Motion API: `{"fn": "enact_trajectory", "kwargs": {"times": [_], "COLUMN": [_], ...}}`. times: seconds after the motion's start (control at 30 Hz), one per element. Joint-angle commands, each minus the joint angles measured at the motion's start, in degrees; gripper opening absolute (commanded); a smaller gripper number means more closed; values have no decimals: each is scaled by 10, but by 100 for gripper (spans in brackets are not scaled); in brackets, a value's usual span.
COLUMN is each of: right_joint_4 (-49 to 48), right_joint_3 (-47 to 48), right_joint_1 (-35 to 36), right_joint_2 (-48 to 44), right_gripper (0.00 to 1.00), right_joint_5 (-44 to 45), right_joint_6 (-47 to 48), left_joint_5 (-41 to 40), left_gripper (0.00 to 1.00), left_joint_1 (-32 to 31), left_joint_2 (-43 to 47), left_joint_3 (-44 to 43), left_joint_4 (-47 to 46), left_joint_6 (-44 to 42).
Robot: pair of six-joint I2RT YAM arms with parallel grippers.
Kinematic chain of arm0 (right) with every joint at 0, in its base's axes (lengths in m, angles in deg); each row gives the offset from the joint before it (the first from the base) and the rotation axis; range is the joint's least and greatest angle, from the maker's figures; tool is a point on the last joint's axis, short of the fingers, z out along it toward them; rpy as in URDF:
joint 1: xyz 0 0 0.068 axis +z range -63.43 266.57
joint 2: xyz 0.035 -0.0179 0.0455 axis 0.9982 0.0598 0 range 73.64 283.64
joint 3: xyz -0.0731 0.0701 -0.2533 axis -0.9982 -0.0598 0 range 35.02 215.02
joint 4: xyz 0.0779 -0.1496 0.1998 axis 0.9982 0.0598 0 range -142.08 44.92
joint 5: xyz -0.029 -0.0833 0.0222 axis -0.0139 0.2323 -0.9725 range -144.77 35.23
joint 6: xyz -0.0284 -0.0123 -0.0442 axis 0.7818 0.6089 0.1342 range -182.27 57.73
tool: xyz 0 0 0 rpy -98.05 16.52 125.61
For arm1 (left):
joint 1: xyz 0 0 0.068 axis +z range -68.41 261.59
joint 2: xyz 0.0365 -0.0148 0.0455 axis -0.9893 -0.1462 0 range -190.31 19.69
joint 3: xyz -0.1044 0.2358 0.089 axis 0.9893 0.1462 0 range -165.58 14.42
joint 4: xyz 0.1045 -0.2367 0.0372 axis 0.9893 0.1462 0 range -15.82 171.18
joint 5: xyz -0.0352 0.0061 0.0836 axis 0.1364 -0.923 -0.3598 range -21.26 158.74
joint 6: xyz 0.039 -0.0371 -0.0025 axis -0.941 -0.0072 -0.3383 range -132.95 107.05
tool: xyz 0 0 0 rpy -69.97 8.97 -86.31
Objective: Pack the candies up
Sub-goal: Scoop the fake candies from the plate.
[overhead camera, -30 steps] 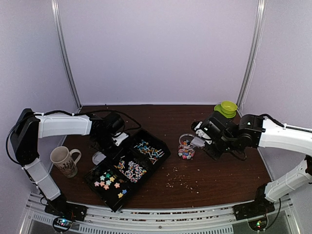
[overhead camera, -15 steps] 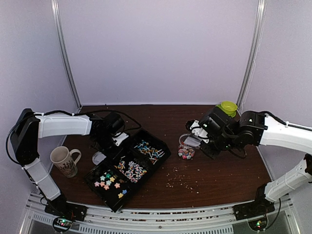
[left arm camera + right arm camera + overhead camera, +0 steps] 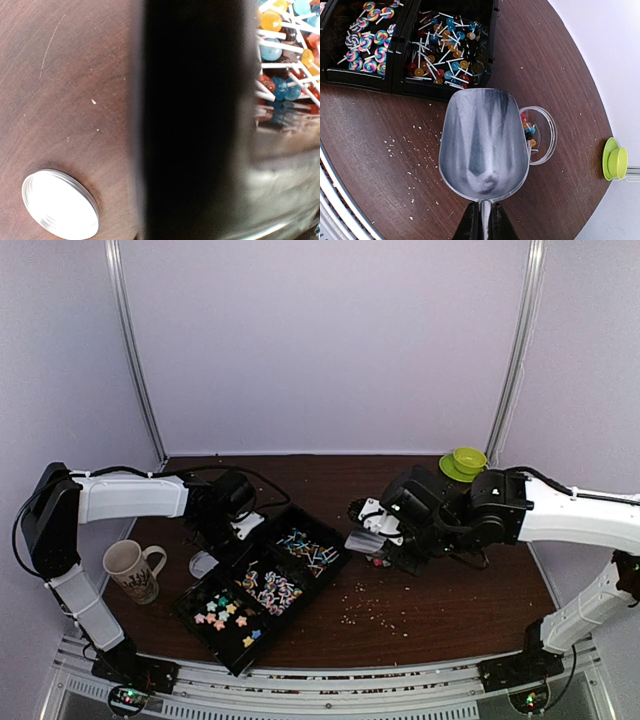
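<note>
Gripping the empty scoop (image 3: 484,145), the right claw (image 3: 483,215) could clip the jar (image 3: 546,136) just ahead, spilling candies (image 3: 528,131); whether the left claw (image 3: 228,532) is closed, I cannot tell.

Candies (image 3: 270,588) sorted in a black tray (image 3: 365,79).
Pastel star pieces (image 3: 225,612) fill the nearest compartment, swirl lollipops (image 3: 367,37) the middle, ball lollipops (image 3: 445,50) the far one; a few sweets (image 3: 527,131) sit in a clear jar (image 3: 548,132).

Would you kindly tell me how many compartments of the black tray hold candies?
3: the nearest holds pastel stars, the middle swirl lollipops, the farthest ball lollipops.
</note>
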Motion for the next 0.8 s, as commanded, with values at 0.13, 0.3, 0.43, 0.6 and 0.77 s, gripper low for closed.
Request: {"fn": "enact_trajectory", "kwargs": {"times": [0.13, 0.3, 0.43, 0.6, 0.77], "right_joint_4": [25, 61, 93, 108, 111], "right_joint_3": [69, 113, 148, 181, 202], "right_joint_1": [33, 41, 42, 43, 42], "right_joint_2": [47, 97, 151, 197, 228], "right_gripper": [0, 0, 0, 0, 0], "right_joint_5": [-2, -1, 10, 29, 35], "right_joint_6": [8, 7, 0, -10, -12], "left_joint_5": [28, 4, -8, -13, -12], "left_gripper": [0, 0, 0, 0, 0], "left_joint_1": [4, -3, -9, -13, -16], "left_joint_2": [30, 33, 34, 39, 42], "left_joint_3": [-17, -18, -19, -19, -19], "left_joint_4": [-29, -27, -24, -25, -26], "left_joint_6": [0, 0, -3, -4, -6]}}
